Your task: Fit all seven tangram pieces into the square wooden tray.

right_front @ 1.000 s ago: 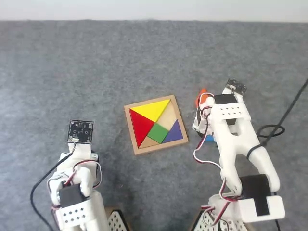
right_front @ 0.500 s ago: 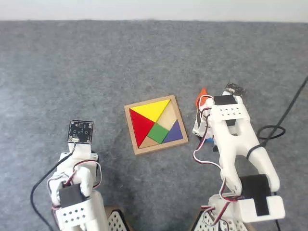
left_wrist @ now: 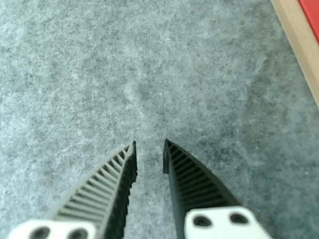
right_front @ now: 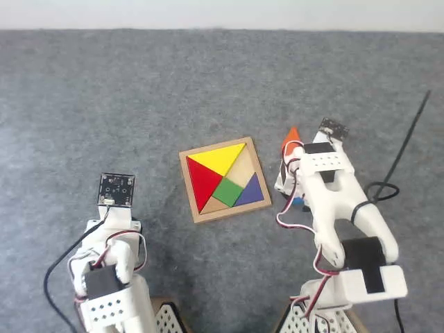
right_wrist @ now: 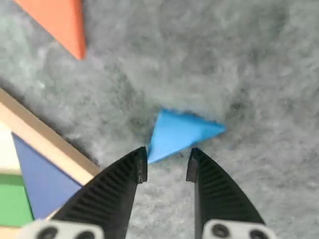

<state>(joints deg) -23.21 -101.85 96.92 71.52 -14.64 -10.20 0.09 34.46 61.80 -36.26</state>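
The square wooden tray point(right_front: 192, 209) lies mid-table and holds a yellow triangle point(right_front: 218, 159), a red triangle point(right_front: 202, 182), a green square point(right_front: 227, 192) and a dark blue triangle point(right_front: 251, 191). An orange piece point(right_front: 291, 139) lies on the carpet right of the tray. A light blue triangle point(right_wrist: 182, 132) lies just outside the tray's edge point(right_wrist: 45, 139). My right gripper point(right_wrist: 167, 162) is open just short of it, one corner near the fingertips and nothing between them. My left gripper point(left_wrist: 149, 149) hovers over bare carpet, narrowly open and empty, with the tray's corner point(left_wrist: 299, 45) off to one side.
Grey carpet covers the whole table. The right arm point(right_front: 326, 173) stands over the light blue triangle point(right_front: 299, 201) in the high view. The left arm point(right_front: 111, 270) is folded back at the near left. A black cable point(right_front: 406, 149) runs at the right.
The right arm has swung slightly left toward the tray, uncovering more of the orange piece. The cable at the right has shifted. The left arm has not moved.
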